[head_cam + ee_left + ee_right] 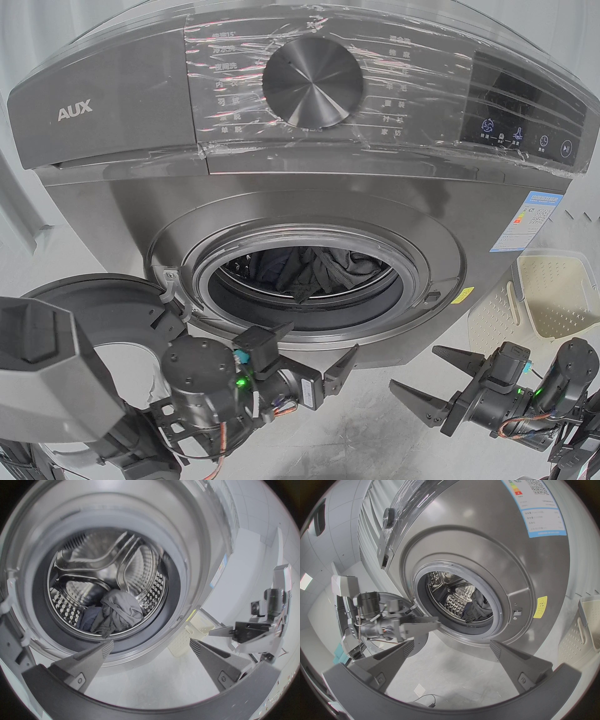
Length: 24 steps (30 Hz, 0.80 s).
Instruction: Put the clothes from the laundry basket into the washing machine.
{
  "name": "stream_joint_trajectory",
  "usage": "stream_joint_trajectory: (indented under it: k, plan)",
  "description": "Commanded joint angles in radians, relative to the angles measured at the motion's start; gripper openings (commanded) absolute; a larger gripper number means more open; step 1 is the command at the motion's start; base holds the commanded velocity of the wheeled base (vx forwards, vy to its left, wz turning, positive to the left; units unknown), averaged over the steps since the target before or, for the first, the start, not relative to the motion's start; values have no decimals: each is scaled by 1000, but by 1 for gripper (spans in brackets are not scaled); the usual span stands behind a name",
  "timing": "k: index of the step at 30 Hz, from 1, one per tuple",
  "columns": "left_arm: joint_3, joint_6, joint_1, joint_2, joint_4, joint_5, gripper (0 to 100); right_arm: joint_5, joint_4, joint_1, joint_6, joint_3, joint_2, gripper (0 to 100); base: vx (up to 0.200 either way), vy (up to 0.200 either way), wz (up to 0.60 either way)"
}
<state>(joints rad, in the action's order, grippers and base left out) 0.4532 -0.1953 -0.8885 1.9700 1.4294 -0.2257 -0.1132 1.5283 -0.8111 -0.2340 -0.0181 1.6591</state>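
Pale grey floor (350,437) runs under a grey front-loading washing machine (300,187), whose round door (94,306) stands swung open on the robot's left. Dark grey clothes (312,272) lie in a crumpled heap inside the drum (93,561), at its bottom and close to the front lip. One fold seems to droop toward the rubber seal (375,300). A cream laundry basket (490,319) stands on the floor just beside the machine on the robot's right. The part of its inside that can be seen holds no cloth.

The left pincer (325,335) hangs low before the opening, jaws spread wide and holding nothing. The right pincer (412,365) sits near the basket, likewise spread wide and bare.

These garments look thin, soft and light, so they will likely sag and trail when lifted rather than keep a shape. The best hold is probably a raised, bunched ridge of the heap, pinching several layers at once. A single loose edge would likely slip or unroll. If the front fold needs tucking deeper, take it by its thick middle so that nothing catches at the seal.
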Motion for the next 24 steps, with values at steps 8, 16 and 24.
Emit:
stream_joint_trajectory:
  k: [8,16,24]
  plan:
    - [-271,5,22,-275,89,-43,100,-49,-8,133,-4,18,-59,100,-25,0,0]
    - [-352,57,99,-402,114,-61,100,-83,-68,228,2,18,-182,100,-200,0,0]
    - [-432,119,134,-519,103,-63,100,-86,-172,285,21,18,-297,100,-200,0,0]
